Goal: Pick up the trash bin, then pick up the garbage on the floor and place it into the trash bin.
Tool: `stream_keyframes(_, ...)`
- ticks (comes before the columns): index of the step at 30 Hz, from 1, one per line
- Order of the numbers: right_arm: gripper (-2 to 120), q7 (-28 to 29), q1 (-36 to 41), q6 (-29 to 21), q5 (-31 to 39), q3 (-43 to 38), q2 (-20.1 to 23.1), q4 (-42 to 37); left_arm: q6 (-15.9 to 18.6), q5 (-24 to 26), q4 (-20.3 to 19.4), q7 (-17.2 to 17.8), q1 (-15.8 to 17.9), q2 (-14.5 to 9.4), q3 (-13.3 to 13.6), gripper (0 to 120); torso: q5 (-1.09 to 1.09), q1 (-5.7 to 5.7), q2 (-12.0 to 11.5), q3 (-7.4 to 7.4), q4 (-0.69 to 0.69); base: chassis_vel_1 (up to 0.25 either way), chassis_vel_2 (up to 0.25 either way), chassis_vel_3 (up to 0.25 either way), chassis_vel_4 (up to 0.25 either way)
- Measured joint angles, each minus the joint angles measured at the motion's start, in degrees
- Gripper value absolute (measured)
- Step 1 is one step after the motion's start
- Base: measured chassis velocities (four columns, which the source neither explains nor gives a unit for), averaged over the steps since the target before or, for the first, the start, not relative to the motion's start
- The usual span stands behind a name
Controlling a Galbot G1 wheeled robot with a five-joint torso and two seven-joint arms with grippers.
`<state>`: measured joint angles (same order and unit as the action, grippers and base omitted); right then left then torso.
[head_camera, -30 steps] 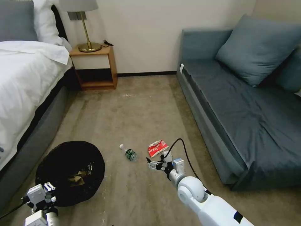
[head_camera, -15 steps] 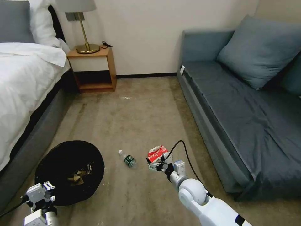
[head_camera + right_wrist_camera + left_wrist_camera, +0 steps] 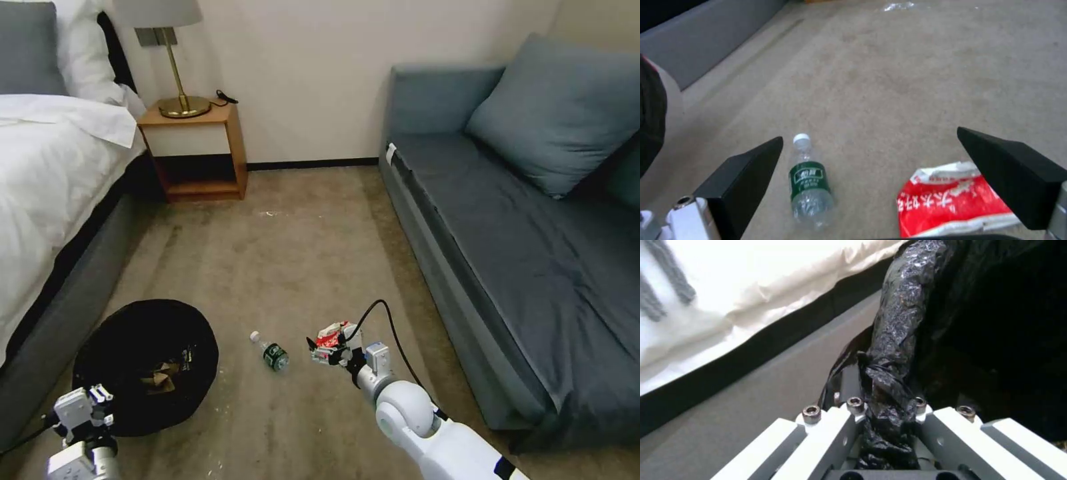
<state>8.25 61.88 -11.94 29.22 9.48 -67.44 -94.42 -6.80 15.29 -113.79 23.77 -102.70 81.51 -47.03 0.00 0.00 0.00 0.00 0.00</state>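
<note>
The right claw (image 3: 871, 156) hangs above the floor with its fingers spread wide and nothing between them. Its wrist view shows the bottle (image 3: 810, 183) and the red-white wrapper (image 3: 951, 200) lying apart on the carpet (image 3: 907, 66) below, the wrapper nearer one finger. The left wrist view shows the left claw (image 3: 887, 426) pinching the bin's (image 3: 143, 363) black liner rim (image 3: 902, 323), beside the bed (image 3: 729, 290). From the head view, paper scraps lie inside the bin.

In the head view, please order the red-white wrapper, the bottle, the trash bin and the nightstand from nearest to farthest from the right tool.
1. Red-white wrapper, directly under the right tool.
2. Bottle, on its left.
3. Trash bin, farther left.
4. Nightstand, far ahead by the wall.
</note>
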Motion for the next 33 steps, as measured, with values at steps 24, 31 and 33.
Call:
stream_keyframes(24, 100, -5.67, -0.27, 3.68, -2.43, 0.79, -0.2, 2.87, 0.06, -0.04, 0.0, 0.0, 0.23, 0.18, 0.02, 3, 0.0, 0.0, 0.0, 0.01, 0.0, -0.073, 0.069, 0.071, -0.07)
stream_keyframes(31, 100, -8.12, -3.16, 2.43, -3.96, 3.08, -0.39, 4.94, 0.09, 0.15, -0.04, 0.0, 0.22, -0.23, -0.12, 3, 0.0, 0.0, 0.0, 0.01, -0.01, -0.06, 0.046, 0.061, -0.058)
stream_keyframes(33, 100, -8.16, -4.02, 1.52, -3.92, 3.78, -0.57, 5.48, 0.09, 0.16, -0.03, 0.0, 0.24, -0.26, -0.16, 3, 0.0, 0.0, 0.0, 0.01, -0.01, 0.0, 0.0, 0.0, 0.0)
